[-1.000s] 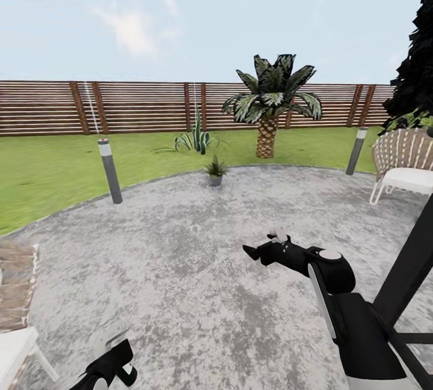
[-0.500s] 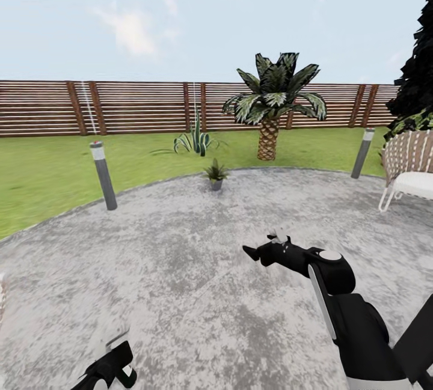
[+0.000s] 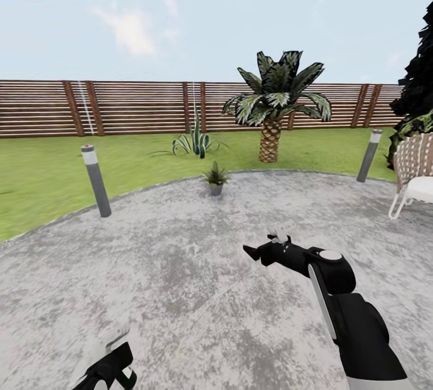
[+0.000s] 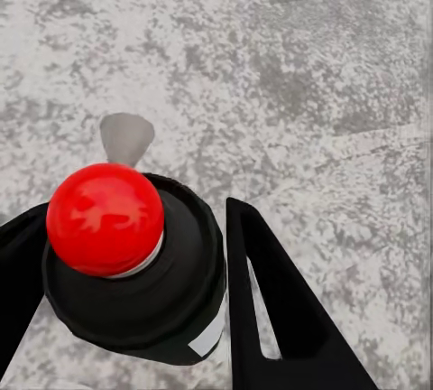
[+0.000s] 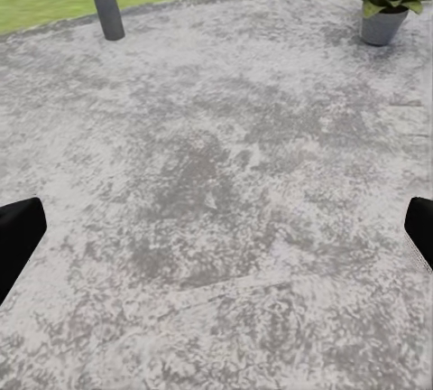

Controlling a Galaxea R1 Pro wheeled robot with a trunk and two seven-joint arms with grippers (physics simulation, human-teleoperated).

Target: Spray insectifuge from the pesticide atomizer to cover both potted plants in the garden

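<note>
While the left end effector (image 4: 135, 318) sits low at the frame's lower left, its black fingers (image 4: 280, 309) are clamped on the dark green pesticide atomizer w/ red tip (image 4: 105, 218), over the mottled grey stone patio (image 3: 180, 270). Right end effector (image 3: 255, 252), centre-right, has fingers spread apart, nothing betw them. Small grey-potted spiky plant (image 3: 215, 178) stands at patio's far edge, grey post w/ red top (image 3: 95, 181) to its left
</note>
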